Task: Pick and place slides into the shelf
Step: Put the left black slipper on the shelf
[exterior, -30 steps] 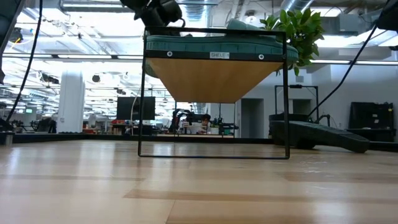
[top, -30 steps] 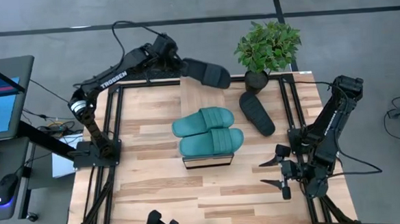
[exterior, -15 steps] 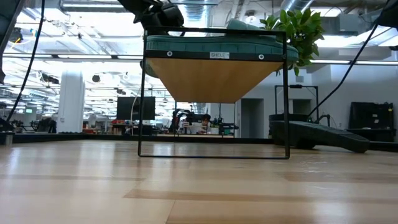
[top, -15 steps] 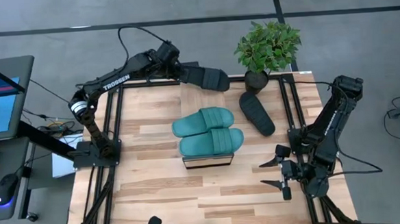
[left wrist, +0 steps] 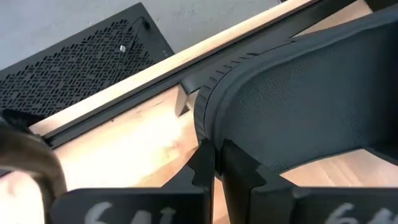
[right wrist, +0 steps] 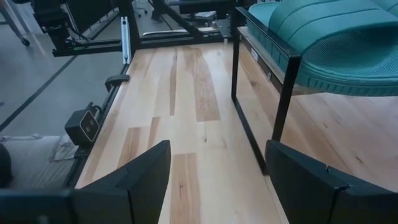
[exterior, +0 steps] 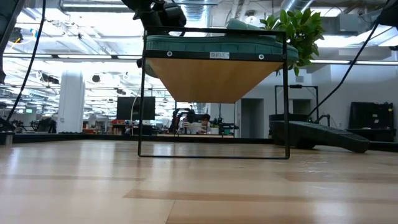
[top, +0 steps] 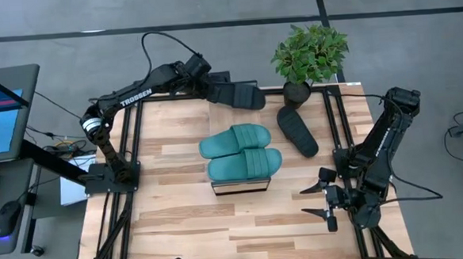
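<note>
Two teal slides (top: 241, 151) lie side by side on top of the shelf (top: 239, 185) at the middle of the table (top: 181, 219), touching along their long edges, toes pointing right. Each has a wide strap with ribs running across it and a thick sole with a grooved rim, plain in the right wrist view (right wrist: 336, 37). The shelf is a light-wood board on a thin black frame; in the low view its board (exterior: 214, 78) carries the teal soles (exterior: 214, 43) well above the tabletop.

One black slide (top: 297, 131) lies flat on the table to the right of the shelf, near the far edge, angled, just in front of a potted plant (top: 309, 56).

The second black slide (top: 236, 94) is in the air over the far edge of the table, left of the plant. The left gripper (top: 206, 85) has its fingers pinched shut on the slide's near end; the left wrist view shows the two fingers (left wrist: 239, 168) clamped on the rim of the dark, finely dotted sole (left wrist: 311, 93).

The right gripper (top: 324, 196) waits at the near right of the table, fingers spread wide and holding nothing.
</note>
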